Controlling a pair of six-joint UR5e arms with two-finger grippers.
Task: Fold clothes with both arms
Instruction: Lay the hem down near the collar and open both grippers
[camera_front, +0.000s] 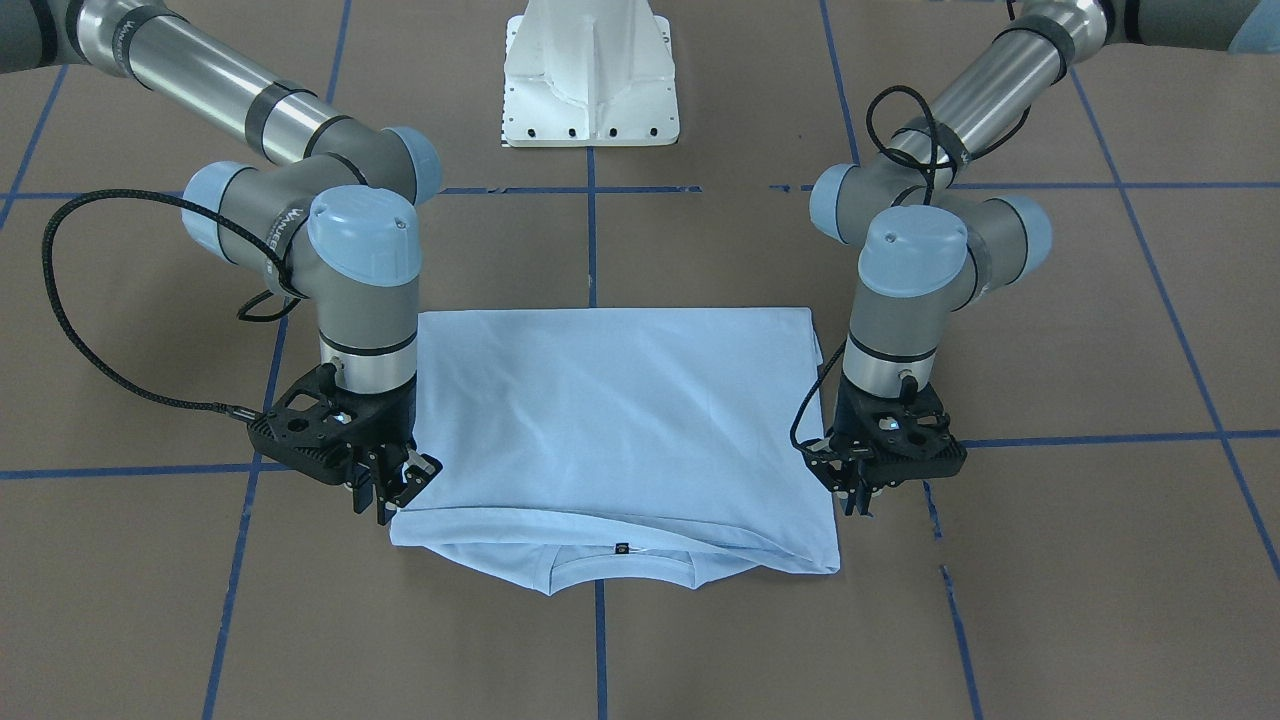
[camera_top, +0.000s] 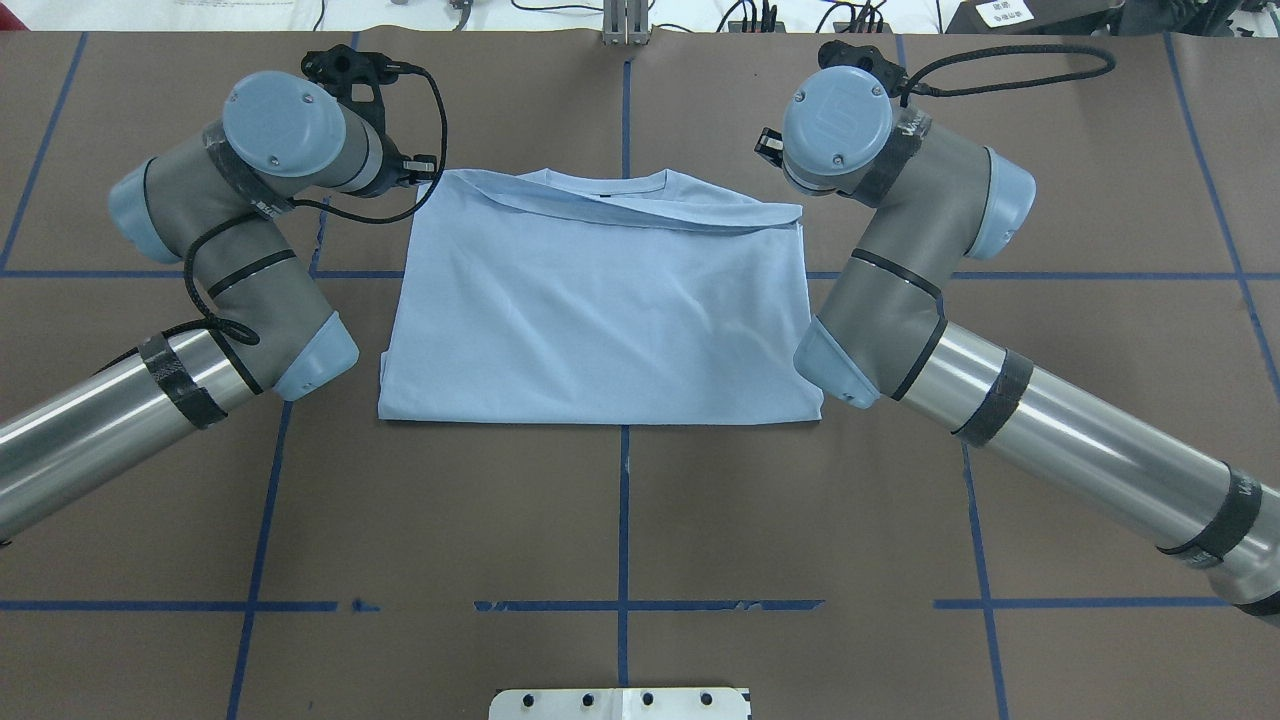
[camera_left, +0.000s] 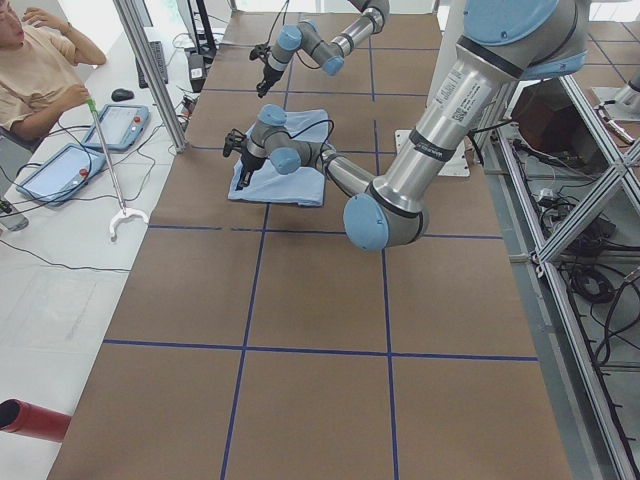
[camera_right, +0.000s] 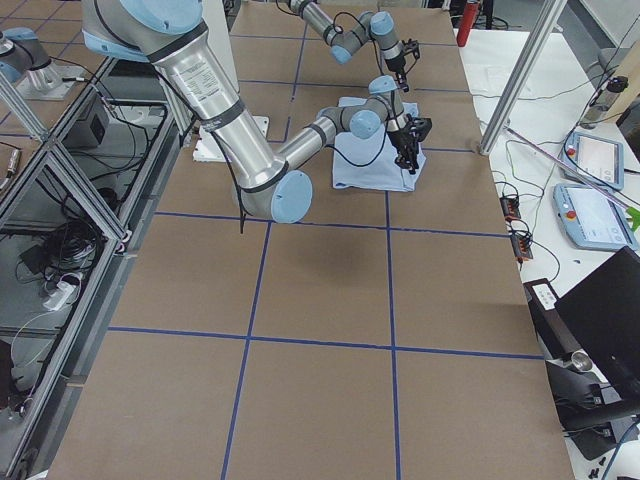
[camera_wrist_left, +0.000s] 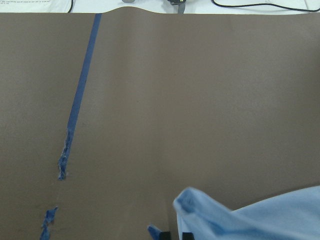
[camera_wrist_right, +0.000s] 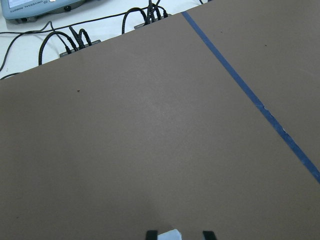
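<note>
The light blue T-shirt (camera_front: 620, 420) lies folded into a rectangle at the middle of the brown table, also shown in the overhead view (camera_top: 600, 310). Its ribbed collar (camera_front: 620, 572) with the dark label (camera_front: 622, 548) points away from the robot. A folded-over layer ends just short of the collar. My left gripper (camera_front: 858, 500) stands at the shirt's edge near that layer's corner, fingers close together, and bunched cloth (camera_wrist_left: 260, 220) rises at its fingertips (camera_wrist_left: 187, 235). My right gripper (camera_front: 400, 490) is at the opposite corner, fingers apart, with a scrap of cloth (camera_wrist_right: 170, 234) loose between them.
The white pedestal base (camera_front: 590, 80) stands behind the shirt on the robot's side. Blue tape lines (camera_top: 623, 520) grid the brown table. Cables (camera_wrist_right: 75, 40) lie past the far edge. A seated person (camera_left: 40, 70) and tablets (camera_left: 125, 125) are at a side desk.
</note>
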